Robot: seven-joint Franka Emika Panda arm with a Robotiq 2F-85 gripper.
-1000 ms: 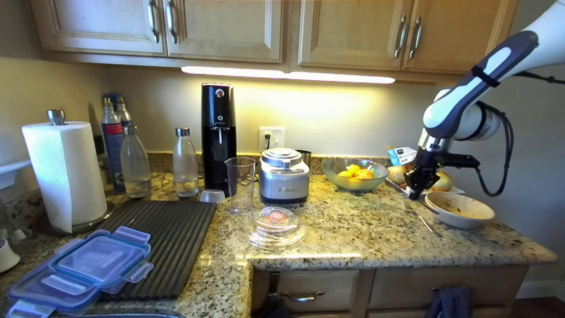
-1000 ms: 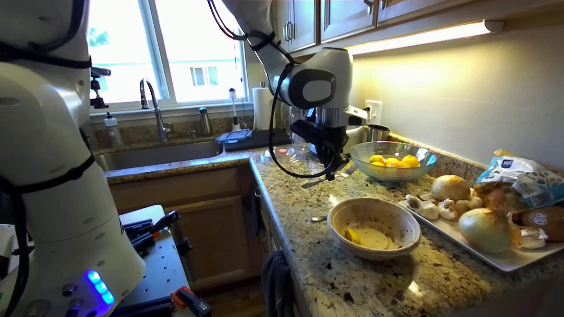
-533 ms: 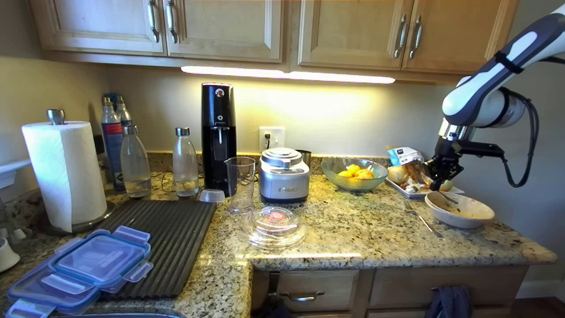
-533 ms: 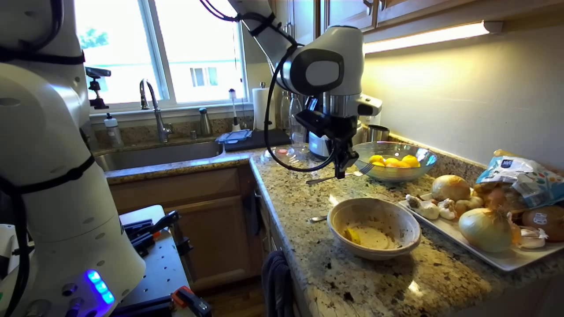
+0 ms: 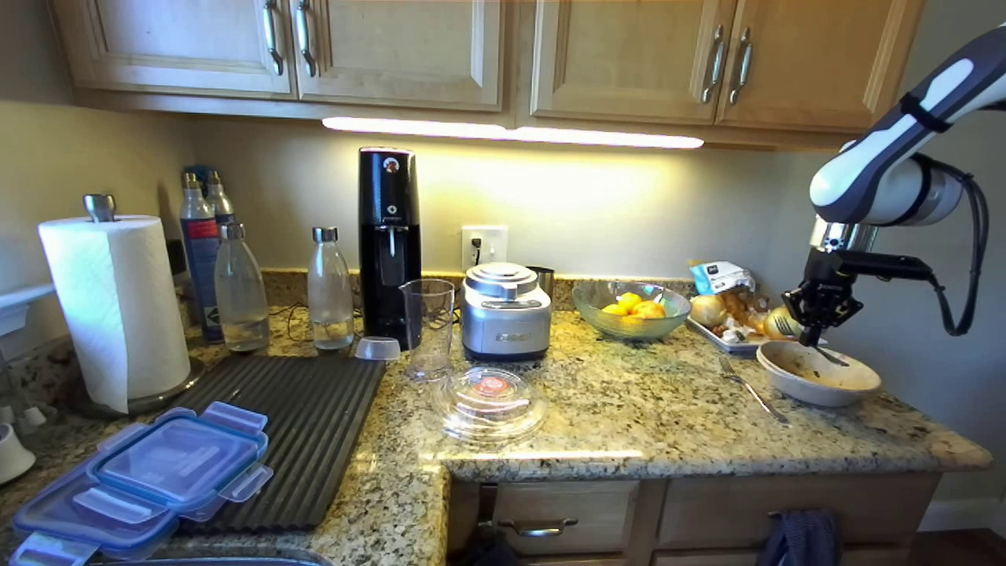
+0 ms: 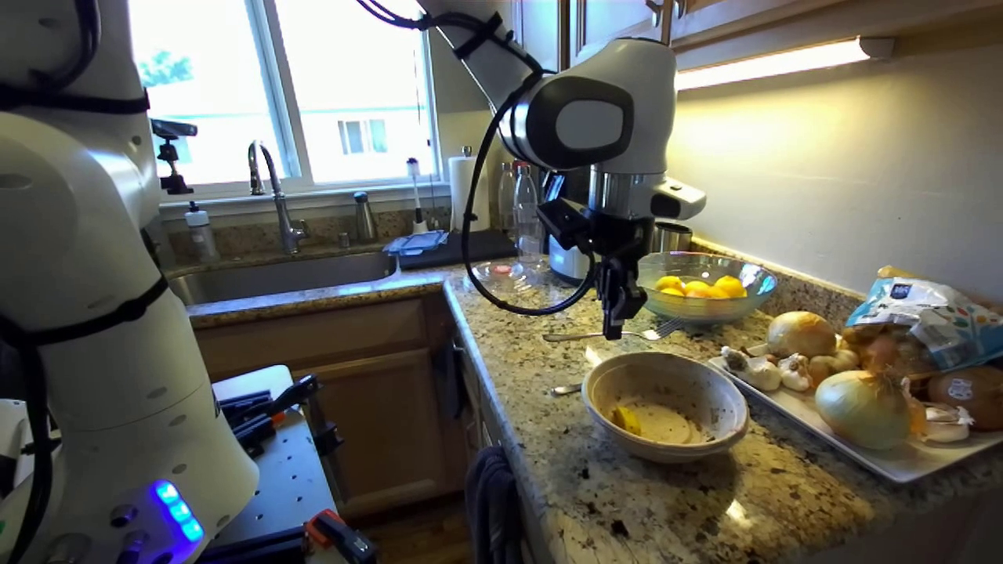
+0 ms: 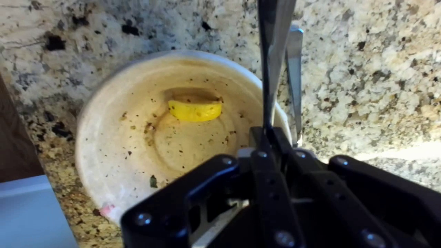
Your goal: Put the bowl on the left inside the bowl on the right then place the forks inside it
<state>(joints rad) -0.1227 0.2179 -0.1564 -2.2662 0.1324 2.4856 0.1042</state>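
In the wrist view, left to right, we see a yellow wedge (image 7: pixel 194 112) inside the pale round nested bowls (image 7: pixel 100 137), then the black pincer (image 7: pixel 267 132) clamped on a thin silvery metal fork (image 7: pixel 274 62) above their rim, and a second such fork (image 7: pixel 294 62) resting just beside them on the speckled granite counter (image 7: pixel 372 86). Only an exterior view gives us that fork's tines (image 5: pixel 727 369), hiding the wedge. In an exterior view the held fork's long axis lies nearly level, its tines (image 6: pixel 668 327) pointing right toward the wall (image 6: pixel 823 172).
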